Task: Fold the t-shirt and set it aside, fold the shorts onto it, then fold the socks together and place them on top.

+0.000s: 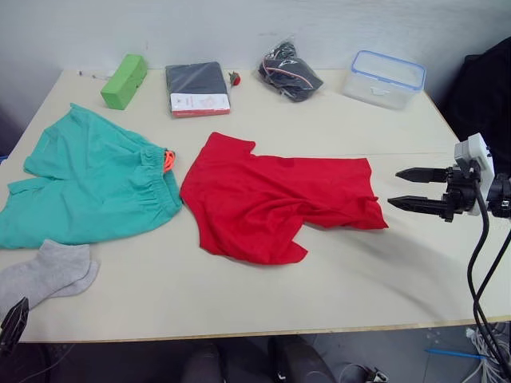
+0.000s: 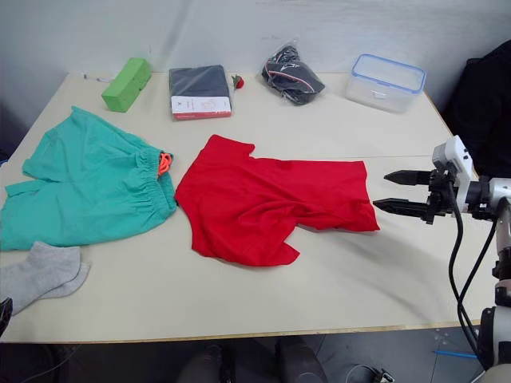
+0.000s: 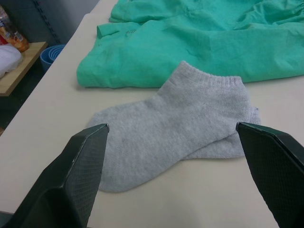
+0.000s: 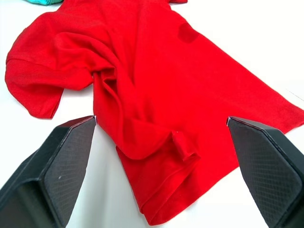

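Note:
The red t-shirt (image 1: pixel 271 203) lies rumpled and partly folded over itself in the middle of the table. Left of it the teal shorts (image 1: pixel 88 183) are spread flat, an orange drawstring (image 1: pixel 168 160) showing at the waistband. The grey socks (image 1: pixel 48 273) lie one on the other at the front left, just below the shorts. My right gripper (image 1: pixel 407 188) hovers open just right of the shirt's edge, fingers pointing at it. My left gripper (image 1: pixel 12 323) sits at the front left table edge, open, with the socks (image 3: pixel 180 123) ahead of its fingers.
Along the back of the table stand a green block (image 1: pixel 124 80), a dark packaged garment (image 1: pixel 196 88), a bag of dark items (image 1: pixel 289 69) and a clear lidded box (image 1: pixel 386 78). A small red object (image 1: pixel 234 78) lies beside the package. A dark shape (image 1: pixel 483 88) stands at the far right.

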You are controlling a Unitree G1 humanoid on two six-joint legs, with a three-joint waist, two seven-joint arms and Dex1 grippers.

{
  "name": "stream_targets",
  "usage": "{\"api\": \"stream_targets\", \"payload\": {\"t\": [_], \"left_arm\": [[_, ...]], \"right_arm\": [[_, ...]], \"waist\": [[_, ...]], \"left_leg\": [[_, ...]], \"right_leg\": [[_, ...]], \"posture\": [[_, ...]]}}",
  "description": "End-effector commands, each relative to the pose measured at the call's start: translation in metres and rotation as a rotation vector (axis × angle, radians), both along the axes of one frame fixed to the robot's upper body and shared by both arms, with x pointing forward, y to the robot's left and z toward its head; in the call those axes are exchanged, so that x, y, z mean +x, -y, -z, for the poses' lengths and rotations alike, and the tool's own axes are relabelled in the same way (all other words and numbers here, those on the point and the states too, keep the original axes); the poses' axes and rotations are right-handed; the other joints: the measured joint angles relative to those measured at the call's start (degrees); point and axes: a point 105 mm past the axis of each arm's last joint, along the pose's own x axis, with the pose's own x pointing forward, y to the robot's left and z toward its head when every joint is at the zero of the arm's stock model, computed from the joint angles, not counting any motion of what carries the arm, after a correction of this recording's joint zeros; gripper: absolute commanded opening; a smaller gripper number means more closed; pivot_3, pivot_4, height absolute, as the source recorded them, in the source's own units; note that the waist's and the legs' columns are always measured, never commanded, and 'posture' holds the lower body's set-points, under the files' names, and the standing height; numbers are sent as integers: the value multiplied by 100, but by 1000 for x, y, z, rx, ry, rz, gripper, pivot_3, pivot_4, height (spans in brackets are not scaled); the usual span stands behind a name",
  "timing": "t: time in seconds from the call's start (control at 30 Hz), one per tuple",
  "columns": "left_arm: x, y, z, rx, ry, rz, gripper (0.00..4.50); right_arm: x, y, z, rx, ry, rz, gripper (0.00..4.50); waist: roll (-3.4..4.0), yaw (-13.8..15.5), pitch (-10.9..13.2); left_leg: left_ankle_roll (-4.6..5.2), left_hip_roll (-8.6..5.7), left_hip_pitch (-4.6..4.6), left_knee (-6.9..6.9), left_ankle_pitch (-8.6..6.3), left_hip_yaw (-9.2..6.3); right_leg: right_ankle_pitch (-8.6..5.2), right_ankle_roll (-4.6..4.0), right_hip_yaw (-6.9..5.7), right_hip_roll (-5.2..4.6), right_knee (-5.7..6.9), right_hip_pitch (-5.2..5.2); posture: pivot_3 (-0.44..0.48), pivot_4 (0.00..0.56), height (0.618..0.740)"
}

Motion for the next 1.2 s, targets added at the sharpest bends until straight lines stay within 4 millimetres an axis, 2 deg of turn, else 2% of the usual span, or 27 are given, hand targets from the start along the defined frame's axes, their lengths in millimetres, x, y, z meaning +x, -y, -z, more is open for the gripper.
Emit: {"api": "stream_targets", "payload": {"t": [0.03, 0.4, 0.63, 0.73, 0.87, 1.0, 1.1, 1.2], "left_arm": [[-2, -5, -13, 44, 25, -24, 4500], [4, -3, -9, 27, 11, -17, 4500], [17, 12, -14, 58, -13, 77, 4500], [32, 31, -18, 92, -33, 188, 4500], [67, 85, -29, 141, -59, 501, 4500], [99, 135, -40, 170, -61, 805, 4500], [123, 175, -38, 205, -114, 1071, 4500], [142, 200, -32, 257, -157, 1242, 4500]], "right_arm": [[0, 4, -12, 17, 56, 12, 4487], [1, 8, -10, 8, 70, 32, 4487], [1, 8, -10, -4, 87, 34, 4487], [-1, 7, -12, -17, 98, 29, 4487], [-8, 0, -13, -81, 128, -8, 4487], [-16, -2, -3, -182, 146, -23, 4487], [-26, -5, 7, -245, 150, -45, 4487], [-32, -10, 10, -281, 166, -57, 4487]], "waist": [[0, 0, 0], [0, 0, 0], [0, 0, 0], [0, 13, 0], [4, 41, 2], [10, 29, 2], [27, 46, 8], [41, 19, 11]], "left_leg": [[0, 0, 0, 0, 0, 0], [-1, 0, 0, 4, 0, 0], [-1, 0, 1, 7, 1, 0], [-3, 0, 0, 8, 2, 0], [-4, 0, 0, 12, 3, -3], [-6, -1, 1, 16, 4, -3], [-8, -1, 2, 15, 5, -2], [-11, -2, 2, 18, 8, 2]], "right_leg": [[0, 0, 0, 0, 0, 0], [0, 0, 0, 0, 4, 0], [0, 0, -1, 0, 6, 0], [0, 0, -1, 1, 7, 0], [0, 0, -5, 0, 10, 2], [0, 1, -8, 1, 18, 4], [0, 1, -9, 1, 25, 0], [0, 1, -6, 3, 31, -2]], "posture": [[0, 150, 740], [0, 150, 740], [0, 150, 740], [0, 150, 740], [0, 150, 740], [0, 150, 740], [0, 150, 740], [0, 150, 740]]}}
